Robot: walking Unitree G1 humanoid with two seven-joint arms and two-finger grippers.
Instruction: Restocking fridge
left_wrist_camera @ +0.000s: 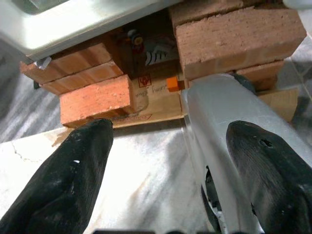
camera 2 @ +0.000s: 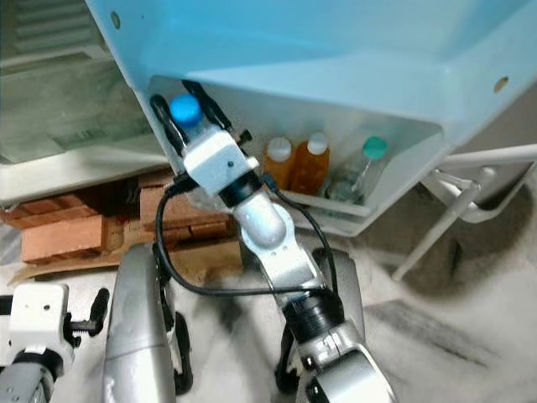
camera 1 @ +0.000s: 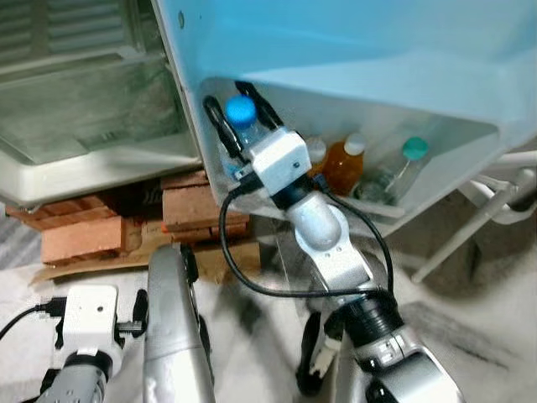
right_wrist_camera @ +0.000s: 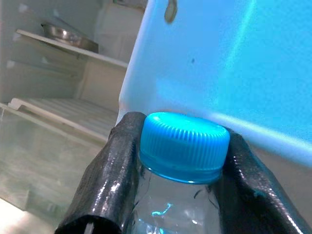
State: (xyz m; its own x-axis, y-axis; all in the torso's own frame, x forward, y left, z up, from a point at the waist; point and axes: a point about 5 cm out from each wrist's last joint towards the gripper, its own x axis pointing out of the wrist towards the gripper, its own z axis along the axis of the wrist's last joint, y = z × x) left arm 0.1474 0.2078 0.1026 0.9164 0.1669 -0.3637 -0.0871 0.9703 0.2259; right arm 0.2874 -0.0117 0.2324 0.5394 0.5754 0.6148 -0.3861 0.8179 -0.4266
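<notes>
The right gripper (camera 1: 239, 109) reaches up into the bottom shelf (camera 1: 436, 180) of an open fridge door (camera 1: 352, 42). Its two black fingers (right_wrist_camera: 105, 180) clamp the neck of a clear bottle (right_wrist_camera: 178, 209), just under its blue cap (right_wrist_camera: 184, 145). The bottle is held up at the shelf's left end, close to the door's edge. Further right on the same shelf stand two orange bottles (camera 2: 309, 168) with white caps, side by side, and then a clear bottle with a green cap (camera 2: 362, 172). The left gripper (left_wrist_camera: 170, 170) hangs low near the pale marble floor (left_wrist_camera: 141, 170), its fingers spread wide and holding nothing. The fridge body (camera 1: 75, 117) stands open on the left, raised on stacked bricks (camera 1: 84, 235) that rest on flat cardboard (left_wrist_camera: 151, 102). A white metal frame (camera 1: 482, 210) stands to the right of the door.
</notes>
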